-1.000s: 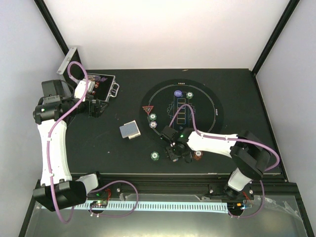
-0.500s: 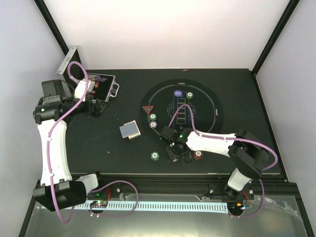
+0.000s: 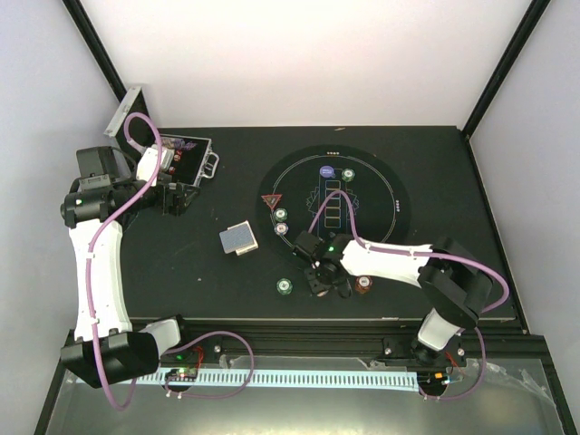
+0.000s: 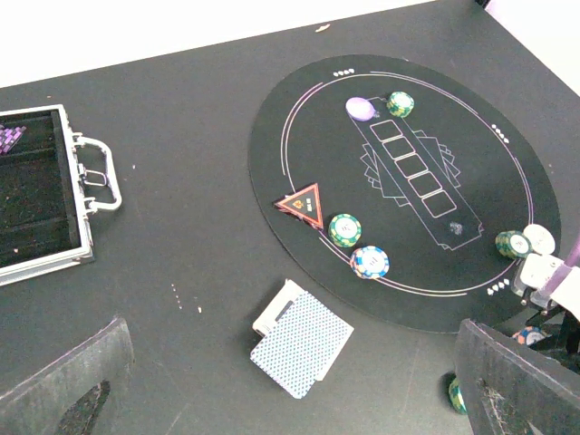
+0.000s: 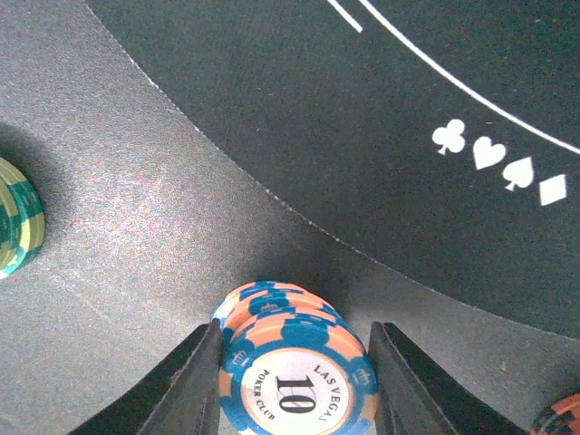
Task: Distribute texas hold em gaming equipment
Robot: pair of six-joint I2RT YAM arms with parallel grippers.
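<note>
A: Checking the right hand (image 5: 294, 331). Gripping anything?
B: Clamping a short stack of round blue-and-orange striped poker chips (image 5: 297, 385), touching the rim on both sides. Seeing that stack on the bare black worktop (image 5: 136, 208), just outside the near edge of the round black felt mat (image 5: 408, 82).
A: Asking which way from the hand.
B: Finding it dead centre between the fingers, faces up; being round, showing no long axis. Noticing the lower chip offset slightly towards the mat. Judging a straight vertical lift as safest.
A: Checking the left hand (image 3: 177, 199)?
B: Reading it as spread wide, holding nothing, hovering near the silver hinged metal case (image 3: 188, 159), well apart from the chips. Rating the right arm as far nearer.
A: Spotting neighbours?
B: Seeing a green-and-cream striped chip (image 5: 14, 222) to one side, apart, and a brown-red chip (image 3: 363, 284) just beside on the other. Also seeing a deck of small grey-blue-backed cards (image 4: 304, 344) on the worktop between case and mat.
A: Noting surfaces?
B: Reading the worktop as matte and finely grained, the chip faces as smooth. Expecting chips to slide on each other if tilted.
</note>
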